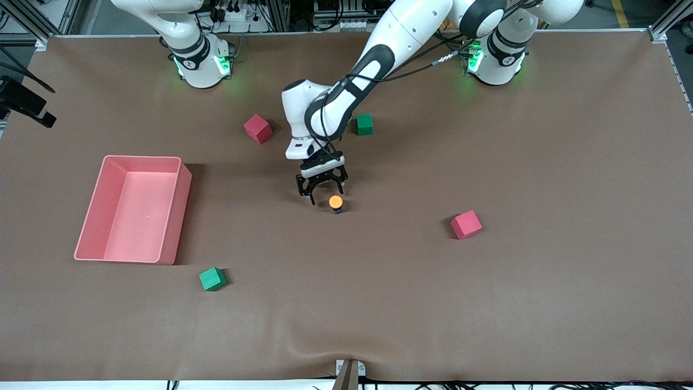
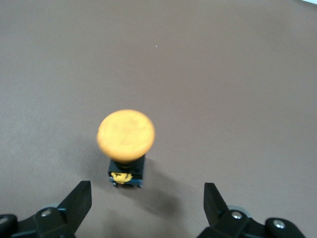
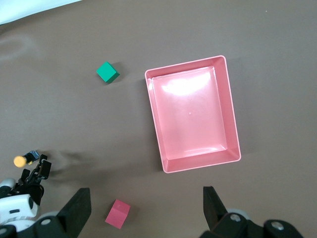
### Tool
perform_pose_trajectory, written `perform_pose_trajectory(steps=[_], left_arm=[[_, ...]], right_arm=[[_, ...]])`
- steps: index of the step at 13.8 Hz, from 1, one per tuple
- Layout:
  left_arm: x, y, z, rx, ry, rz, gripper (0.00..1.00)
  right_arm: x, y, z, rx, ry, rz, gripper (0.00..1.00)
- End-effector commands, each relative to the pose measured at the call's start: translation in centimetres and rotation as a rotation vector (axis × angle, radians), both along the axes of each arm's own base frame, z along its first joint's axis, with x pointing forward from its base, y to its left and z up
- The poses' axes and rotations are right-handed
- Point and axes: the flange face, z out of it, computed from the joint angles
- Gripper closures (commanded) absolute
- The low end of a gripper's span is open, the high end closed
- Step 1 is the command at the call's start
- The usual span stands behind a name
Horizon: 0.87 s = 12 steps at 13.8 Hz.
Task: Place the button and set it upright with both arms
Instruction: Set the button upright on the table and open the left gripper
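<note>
The button (image 1: 335, 203) is standing upright on its black body near the middle of the brown table (image 1: 541, 298), orange cap up, well clear of every edge. The left gripper (image 1: 321, 187) is moving just beside it with fingers spread wide and nothing between them; in the left wrist view the button (image 2: 126, 144) is showing free of both fingertips (image 2: 79, 203). The risk is judged to lie in the withdrawal: the cap is wider than the narrow base, so a fingertip brushing it sideways would be tipping it over. The right gripper (image 3: 146, 208), also spread and empty, is waiting high over the table near the pink bin (image 1: 132, 208), well apart from the button.
</note>
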Motion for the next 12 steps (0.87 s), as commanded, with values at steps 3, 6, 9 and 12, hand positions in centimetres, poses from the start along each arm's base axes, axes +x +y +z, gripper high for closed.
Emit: perform_pose_trajectory(steps=[3, 6, 9, 12], left_arm=[[0.3, -0.1, 10.3, -0.086, 0.110, 0.051, 0.00], [4.2, 3.4, 17.7, -0.127, 0.214, 0.110, 0.00], [9.6, 8.9, 24.2, -0.173, 0.299, 0.094, 0.00], [15.9, 16.1, 27.3, -0.240, 0.389, 0.065, 0.00]], right_arm=[[0.0, 0.1, 0.5, 0.007, -0.007, -0.006, 0.00], [0.0, 0.1, 0.5, 0.007, -0.005, -0.006, 0.00], [0.0, 0.1, 0.5, 0.007, -0.007, -0.006, 0.00], [0.0, 0.1, 0.5, 0.007, -0.007, -0.006, 0.00]])
